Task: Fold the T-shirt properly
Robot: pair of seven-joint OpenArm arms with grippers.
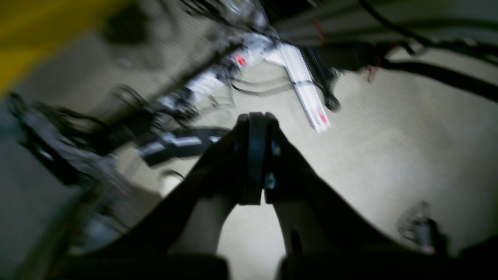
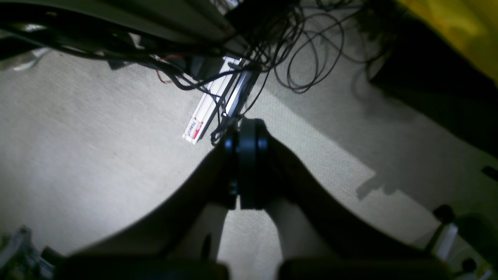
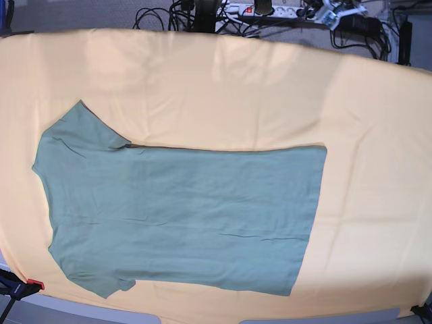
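Note:
The sage-green T-shirt [image 3: 182, 209] lies spread flat on the pale orange-yellow cloth [image 3: 270, 88] in the base view, sleeves and neck end at the left, hem at the right. Neither arm shows in the base view. In the left wrist view my left gripper [image 1: 255, 118] is shut with nothing between its fingers, hanging over grey carpet. My right gripper [image 2: 245, 128] in the right wrist view is likewise shut and empty above the carpet. The T-shirt does not show in either wrist view.
Cables and a power strip [image 3: 263, 10] lie on the floor beyond the table's far edge. A white profile bar [image 1: 307, 89] and tangled cables [image 2: 295, 50] lie on the carpet below the grippers. A clamp [image 3: 20, 287] grips the near-left corner.

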